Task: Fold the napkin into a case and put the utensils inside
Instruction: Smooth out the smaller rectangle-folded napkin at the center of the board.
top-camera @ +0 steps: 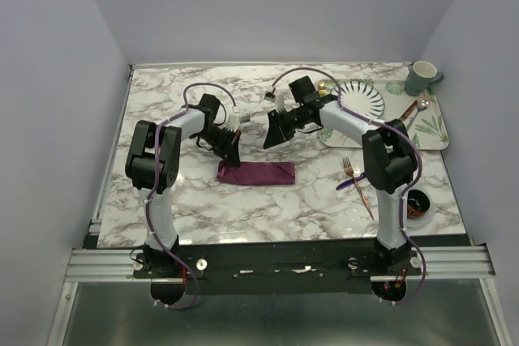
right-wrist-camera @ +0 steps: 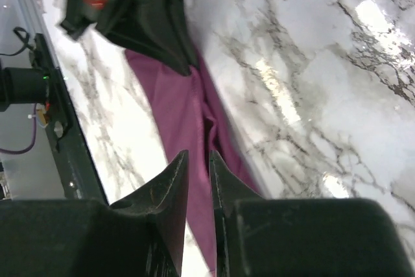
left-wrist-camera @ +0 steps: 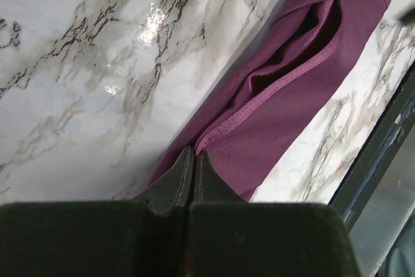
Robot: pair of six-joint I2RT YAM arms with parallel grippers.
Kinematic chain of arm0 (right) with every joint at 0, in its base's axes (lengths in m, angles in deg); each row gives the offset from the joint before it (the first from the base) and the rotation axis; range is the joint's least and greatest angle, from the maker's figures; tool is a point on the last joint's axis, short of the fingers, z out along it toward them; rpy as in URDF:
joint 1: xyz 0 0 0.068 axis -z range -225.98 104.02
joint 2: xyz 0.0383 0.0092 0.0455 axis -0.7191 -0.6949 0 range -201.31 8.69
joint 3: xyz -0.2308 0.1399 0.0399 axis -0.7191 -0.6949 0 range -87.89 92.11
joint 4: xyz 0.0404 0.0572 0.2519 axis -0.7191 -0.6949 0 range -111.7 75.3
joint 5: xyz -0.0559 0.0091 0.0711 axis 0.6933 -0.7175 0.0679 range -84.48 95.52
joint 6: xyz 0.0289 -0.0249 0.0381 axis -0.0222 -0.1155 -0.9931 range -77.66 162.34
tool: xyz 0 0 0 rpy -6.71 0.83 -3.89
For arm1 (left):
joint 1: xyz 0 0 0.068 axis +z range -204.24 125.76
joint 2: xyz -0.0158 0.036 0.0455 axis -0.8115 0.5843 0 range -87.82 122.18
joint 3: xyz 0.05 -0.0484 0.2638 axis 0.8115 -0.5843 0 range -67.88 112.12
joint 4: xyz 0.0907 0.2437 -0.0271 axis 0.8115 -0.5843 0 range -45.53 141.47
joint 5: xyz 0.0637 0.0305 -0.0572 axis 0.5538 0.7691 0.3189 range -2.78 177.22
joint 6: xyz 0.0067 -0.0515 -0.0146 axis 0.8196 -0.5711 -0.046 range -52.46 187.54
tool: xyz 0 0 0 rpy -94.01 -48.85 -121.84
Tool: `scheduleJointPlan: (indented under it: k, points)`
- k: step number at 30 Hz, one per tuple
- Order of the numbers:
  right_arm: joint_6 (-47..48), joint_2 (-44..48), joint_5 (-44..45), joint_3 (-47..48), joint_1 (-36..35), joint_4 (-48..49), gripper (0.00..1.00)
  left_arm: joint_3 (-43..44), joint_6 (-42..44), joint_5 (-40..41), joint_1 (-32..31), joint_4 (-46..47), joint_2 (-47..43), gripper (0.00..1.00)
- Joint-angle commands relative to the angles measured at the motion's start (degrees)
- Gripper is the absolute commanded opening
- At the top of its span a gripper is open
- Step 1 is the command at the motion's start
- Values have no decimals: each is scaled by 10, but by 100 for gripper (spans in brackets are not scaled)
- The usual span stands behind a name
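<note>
On the marble table [top-camera: 203, 208] I see the napkin [top-camera: 255, 173] folded into a narrow plum strip at the centre of the frame. My left gripper [top-camera: 233, 150] is clenched tight, with its tips at the strip's left end. My right gripper [top-camera: 270, 137] hangs just above the strip, jaws slightly parted and empty. The copper fork [top-camera: 363, 196] and blue knife [top-camera: 347, 185] lie crossed at right of centre.

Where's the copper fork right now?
Overhead view: the fork lies on the table, right side, crossing the blue knife, beside the right arm.
</note>
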Motion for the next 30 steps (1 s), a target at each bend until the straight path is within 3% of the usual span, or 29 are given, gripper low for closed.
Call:
scheduleJointPlan:
  k: [1,7,15,19,22,26,30]
  points:
    - [-4,57,-23,-37,-7,-30,23,7,-4,44,9,15,31,0]
    - [-12,71,-8,-86,-41,-26,21,9,-10,46,10,18,33,0]
    - [-68,19,60,-70,-51,-5,21,2,-10,42,12,22,29,0]
    - [-83,-10,103,-55,-55,-13,20,3,-11,37,19,23,26,5]
    - [-88,-30,129,-48,-60,-24,20,3,-9,22,30,21,22,11]
    - [-101,-50,152,-37,-62,-25,19,5,-7,-20,46,19,0,42]
    - [-112,-62,165,-35,-63,-28,17,-8,-44,-85,77,70,-71,56]
